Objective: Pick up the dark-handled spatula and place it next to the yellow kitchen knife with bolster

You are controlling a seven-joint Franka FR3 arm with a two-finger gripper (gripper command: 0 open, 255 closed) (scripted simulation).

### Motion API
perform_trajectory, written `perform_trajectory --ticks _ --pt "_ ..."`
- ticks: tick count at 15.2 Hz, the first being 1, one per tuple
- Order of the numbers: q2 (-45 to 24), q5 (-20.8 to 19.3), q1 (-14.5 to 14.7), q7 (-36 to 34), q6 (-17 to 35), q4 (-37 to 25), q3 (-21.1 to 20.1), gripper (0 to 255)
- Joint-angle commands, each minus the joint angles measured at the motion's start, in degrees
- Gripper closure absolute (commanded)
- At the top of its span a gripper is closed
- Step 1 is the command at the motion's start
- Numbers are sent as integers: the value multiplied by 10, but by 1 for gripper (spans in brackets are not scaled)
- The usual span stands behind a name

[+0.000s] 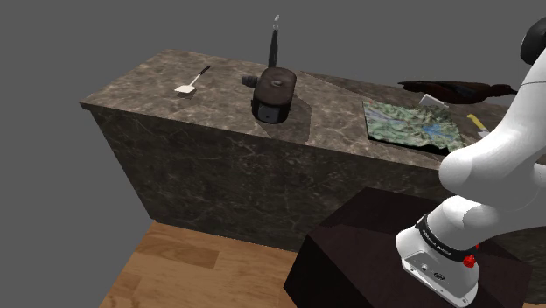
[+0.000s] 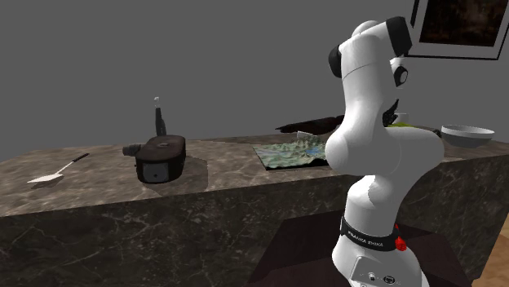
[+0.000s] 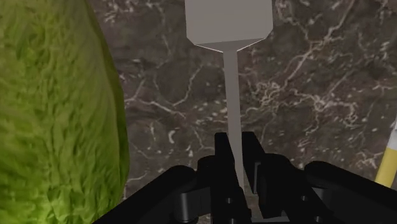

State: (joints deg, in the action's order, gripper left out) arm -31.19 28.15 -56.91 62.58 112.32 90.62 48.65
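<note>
In the wrist view my gripper is shut on the thin grey shaft of a spatula, whose flat grey blade points away over the dark marble counter. The part behind the fingers is hidden. A yellow knife handle shows just beside the gripper, and the yellow knife lies at the shoulder view's right end of the counter. Another spatula, dark-handled with a pale blade, lies at the counter's far left end.
A large green leafy thing sits close on the gripper's other side. A dark round device, a bottle and a map-like mat stand mid-counter. A grey bowl is at the second exterior view's right.
</note>
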Motion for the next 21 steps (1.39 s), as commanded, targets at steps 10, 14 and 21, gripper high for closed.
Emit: perform_trajectory --ticks 10,14,21 --pt "-26 25 -5 18 54 36 -17 255" --pt "-26 25 -5 18 54 36 -17 255" --pt "-26 25 -5 18 54 36 -17 0"
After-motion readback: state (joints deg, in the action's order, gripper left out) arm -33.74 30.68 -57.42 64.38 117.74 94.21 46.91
